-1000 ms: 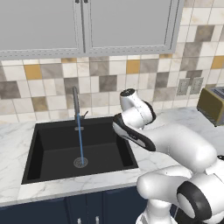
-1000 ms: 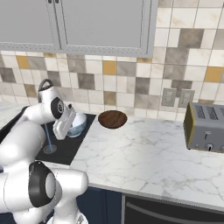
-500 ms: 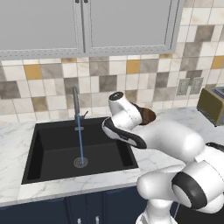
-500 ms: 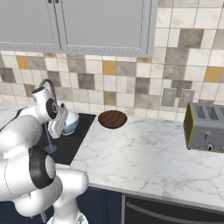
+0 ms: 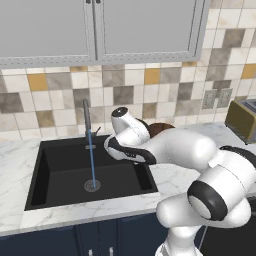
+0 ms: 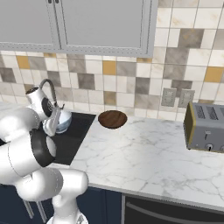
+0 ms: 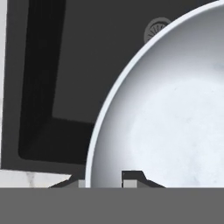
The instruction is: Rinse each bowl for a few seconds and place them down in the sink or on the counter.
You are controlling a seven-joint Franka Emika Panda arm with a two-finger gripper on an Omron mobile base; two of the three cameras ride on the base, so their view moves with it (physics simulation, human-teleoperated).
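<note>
The marble counter (image 6: pixel 144 157) carries a brown bowl (image 6: pixel 112 119) and a toaster (image 6: pixel 205 127).

Sink (image 5: pixel 55 172): black basin sunk in the marble worktop (image 5: pixel 12 155).
Faucet (image 5: pixel 86 117): upright, thin blue stream falling to the round drain (image 5: pixel 92 185).
Arm: stretched over the sink's right side.
Brown bowl (image 5: pixel 161 128): behind the arm, partly hidden.
Toaster (image 5: pixel 243 119): far right.

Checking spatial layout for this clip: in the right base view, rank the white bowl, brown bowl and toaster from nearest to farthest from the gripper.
1. white bowl, gripped at its rim by the gripper, over the sink.
2. brown bowl, on the counter just right of the sink.
3. toaster, far right on the counter.
</note>
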